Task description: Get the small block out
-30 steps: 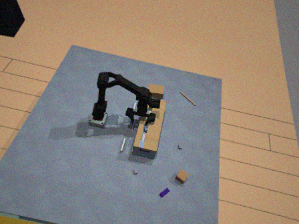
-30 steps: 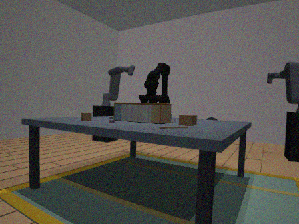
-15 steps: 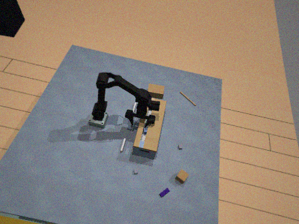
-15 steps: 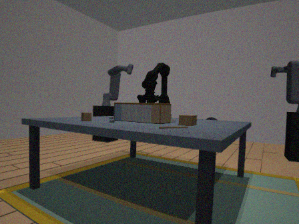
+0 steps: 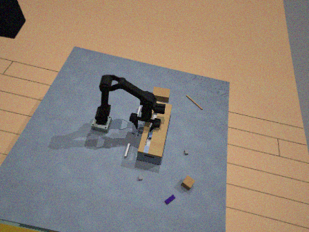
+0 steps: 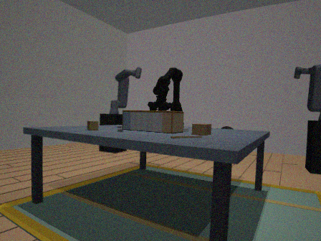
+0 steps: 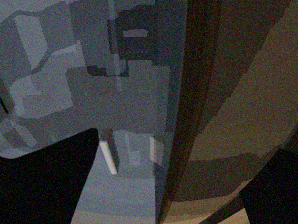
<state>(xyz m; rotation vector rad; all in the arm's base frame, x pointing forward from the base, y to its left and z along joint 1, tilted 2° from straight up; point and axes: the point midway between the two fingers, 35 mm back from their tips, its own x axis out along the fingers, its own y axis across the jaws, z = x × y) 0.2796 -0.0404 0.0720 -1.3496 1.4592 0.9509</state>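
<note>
- Pale walls and wood-plank floor (image 5: 255, 166) around a blue-grey desk (image 5: 86, 179) (image 6: 143, 138); a patterned mat lies under it.
- Black robot arm (image 5: 129, 86) (image 6: 176, 84), base on the desk, reaches over to a long box (image 5: 159, 138) (image 6: 145, 120) w/ a tan top.
- Fingers (image 5: 143, 129) are apart w/ nothing btwn them, one each side of the box's near top edge in the top view; can't tell if they touch it.
- Small block: prob. on the shelf inside, but can't pick it out for sure in any view, nor which end is the pocket.
- White bar (image 5: 127, 150) (image 7: 108, 157) lies on the desk just beside the box, on the arm's side.
- Also on desk: tan block by one end of box (image 5: 161, 94) (image 6: 201, 129), tan cube (image 5: 188, 182) (image 6: 92, 125), purple piece (image 5: 170, 199), thin stick (image 5: 194, 102) (image 6: 186, 137).
- Step in hand, my guess: lining up at the box to get at the block.
- To do it well: confirm block & open end first, then nudge in short, slow moves toward the exit only, w/ light contact.
- Keep fingers & wrist off the lid and walls; a bump could shove or tip the box. Wrong-way push = block lost, so stop & recheck if unsure.
</note>
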